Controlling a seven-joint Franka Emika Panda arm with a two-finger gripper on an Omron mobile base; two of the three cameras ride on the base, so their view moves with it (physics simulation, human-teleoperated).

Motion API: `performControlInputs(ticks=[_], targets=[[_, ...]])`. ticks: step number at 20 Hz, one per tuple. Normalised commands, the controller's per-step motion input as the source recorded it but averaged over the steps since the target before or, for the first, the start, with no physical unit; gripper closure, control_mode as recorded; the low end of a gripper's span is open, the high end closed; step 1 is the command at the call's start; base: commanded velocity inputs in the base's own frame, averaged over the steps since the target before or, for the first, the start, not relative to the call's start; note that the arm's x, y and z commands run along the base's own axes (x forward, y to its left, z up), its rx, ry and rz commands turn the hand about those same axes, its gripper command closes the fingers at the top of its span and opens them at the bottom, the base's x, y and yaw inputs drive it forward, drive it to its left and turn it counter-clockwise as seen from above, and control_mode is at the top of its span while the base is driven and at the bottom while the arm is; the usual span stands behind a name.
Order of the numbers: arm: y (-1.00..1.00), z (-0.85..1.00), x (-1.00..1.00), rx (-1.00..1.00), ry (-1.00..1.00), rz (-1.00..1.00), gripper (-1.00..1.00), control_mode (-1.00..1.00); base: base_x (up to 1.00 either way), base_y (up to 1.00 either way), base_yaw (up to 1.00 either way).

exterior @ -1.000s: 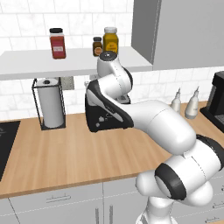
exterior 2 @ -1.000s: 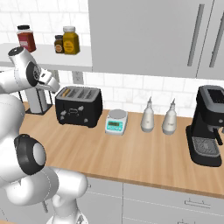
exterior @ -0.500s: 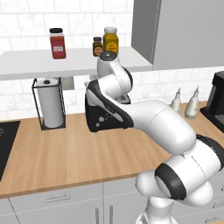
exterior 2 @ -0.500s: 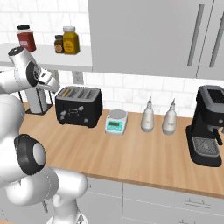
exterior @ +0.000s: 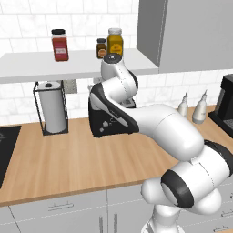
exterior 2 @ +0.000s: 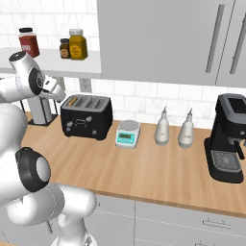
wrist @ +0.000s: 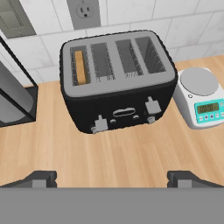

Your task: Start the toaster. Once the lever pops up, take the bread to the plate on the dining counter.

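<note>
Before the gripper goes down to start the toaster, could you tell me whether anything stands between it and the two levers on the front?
Nothing visible does. The open gripper hangs above bare worktop before the toaster; the kitchen scale stands aside.

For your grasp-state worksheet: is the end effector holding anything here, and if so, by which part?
Nothing is held. The end effector is open, above the counter, short of the toaster; the bread sits in its slot.

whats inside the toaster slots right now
In the hand view the toaster has four slots. The bread stands on edge in the leftmost one, with just its golden top showing; the rest is sunk in the slot. The other three look empty, showing dark grilles only.
</note>
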Motion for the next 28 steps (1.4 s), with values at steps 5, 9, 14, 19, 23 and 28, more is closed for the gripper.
performControlInputs(ticks=[5,9,14,19,23,28], targets=[[0.00,0.00,0.00,0.00,0.00,0.00,-1.00,-1.00,0.00,0.00,0.00],[0.00,0.00,0.00,0.00,0.00,0.00,-1.00,-1.00,0.00,0.00,0.00],[0.00,0.00,0.00,0.00,0.00,0.00,-1.00,-1.00,0.00,0.00,0.00],[0.00,0.00,0.00,0.00,0.00,0.00,-1.00,-1.00,0.00,0.00,0.00],[0.00,0.00,0.00,0.00,0.00,0.00,-1.00,-1.00,0.00,0.00,0.00],[0.00,0.00,0.00,0.00,0.00,0.00,-1.00,-1.00,0.00,0.00,0.00]])
